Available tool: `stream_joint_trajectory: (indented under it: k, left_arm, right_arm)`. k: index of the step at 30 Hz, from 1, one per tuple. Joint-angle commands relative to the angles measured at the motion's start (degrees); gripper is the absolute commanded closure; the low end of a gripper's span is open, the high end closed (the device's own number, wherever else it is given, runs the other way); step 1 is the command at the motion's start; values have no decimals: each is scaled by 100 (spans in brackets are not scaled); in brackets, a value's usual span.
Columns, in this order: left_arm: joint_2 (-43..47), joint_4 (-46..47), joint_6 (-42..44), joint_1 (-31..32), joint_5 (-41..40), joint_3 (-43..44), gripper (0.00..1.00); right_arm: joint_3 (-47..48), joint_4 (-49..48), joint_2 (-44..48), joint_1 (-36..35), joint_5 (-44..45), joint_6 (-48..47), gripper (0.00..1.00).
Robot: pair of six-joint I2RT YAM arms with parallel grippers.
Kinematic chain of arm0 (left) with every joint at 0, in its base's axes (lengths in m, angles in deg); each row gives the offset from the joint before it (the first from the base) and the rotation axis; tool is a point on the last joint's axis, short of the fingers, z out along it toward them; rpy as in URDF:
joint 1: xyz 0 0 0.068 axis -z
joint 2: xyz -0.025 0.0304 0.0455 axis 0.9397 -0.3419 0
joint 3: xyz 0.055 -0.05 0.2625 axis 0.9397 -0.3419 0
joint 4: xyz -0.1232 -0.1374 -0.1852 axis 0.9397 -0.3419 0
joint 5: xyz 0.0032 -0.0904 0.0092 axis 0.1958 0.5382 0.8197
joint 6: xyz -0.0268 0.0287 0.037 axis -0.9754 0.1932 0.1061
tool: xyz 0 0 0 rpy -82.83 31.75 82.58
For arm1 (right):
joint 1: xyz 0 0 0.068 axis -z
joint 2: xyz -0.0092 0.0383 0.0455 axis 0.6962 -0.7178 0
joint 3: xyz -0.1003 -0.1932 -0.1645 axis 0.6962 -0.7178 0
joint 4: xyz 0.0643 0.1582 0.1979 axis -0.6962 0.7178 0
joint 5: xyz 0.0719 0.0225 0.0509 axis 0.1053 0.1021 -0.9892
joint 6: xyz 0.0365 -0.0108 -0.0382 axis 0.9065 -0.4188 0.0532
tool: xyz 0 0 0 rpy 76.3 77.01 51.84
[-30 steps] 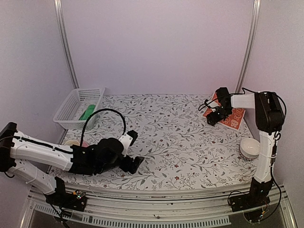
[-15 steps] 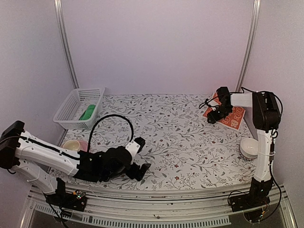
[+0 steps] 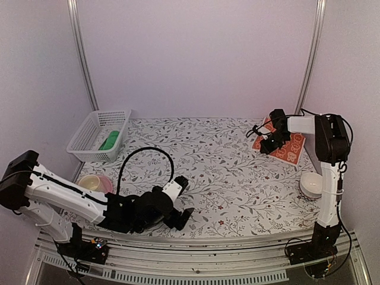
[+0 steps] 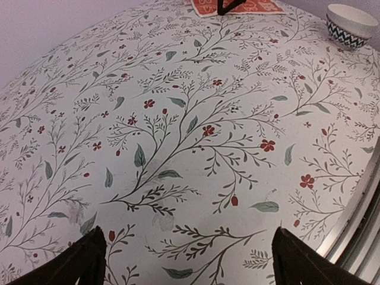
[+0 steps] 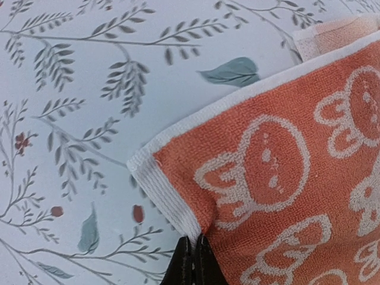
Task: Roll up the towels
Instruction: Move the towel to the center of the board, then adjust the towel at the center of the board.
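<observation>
Since a roll starts from an edge, the right gripper [image 5: 193, 261] pinches the white hem of the orange towel [image 5: 279, 178] near a corner, at the far right of the table [image 3: 208, 160]. The left gripper [image 4: 189, 264] hangs spread wide near the front edge, likely idle; the green towel [image 3: 108, 141] lies in the basket [image 3: 83, 141].

A white tablecloth [image 3: 219, 172] printed with grey-green sprigs and small red flowers covers the table. A white plastic lattice basket [image 3: 83, 142] stands at its far left corner. Near the left edge, a cream bowl [image 3: 89, 181] touches a pink dish [image 3: 105, 183]. A white bowl [image 3: 311, 184] with a dark zigzag band sits by the right edge. A metal rail [image 3: 196, 243] runs along the near edge, and two metal uprights [image 3: 82, 53] rise against the pale walls.
</observation>
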Motion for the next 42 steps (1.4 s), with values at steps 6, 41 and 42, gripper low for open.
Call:
stream_joint_trajectory:
  k: [6,41,42]
  left_arm:
    - [140,505,718,177,-163,208,3]
    - [-621,2888,3827,-910,1075,57,3]
    - [-784,2844,3769,-1064,1241,186,3]
  right_arm:
    - [-850,1167,1603,-1228,-2155,-937,98]
    - [-1943,2159,5318,-1252,-1798,-2577,98]
    - [-1936,2066,5387,-985,-1643,-2580,98]
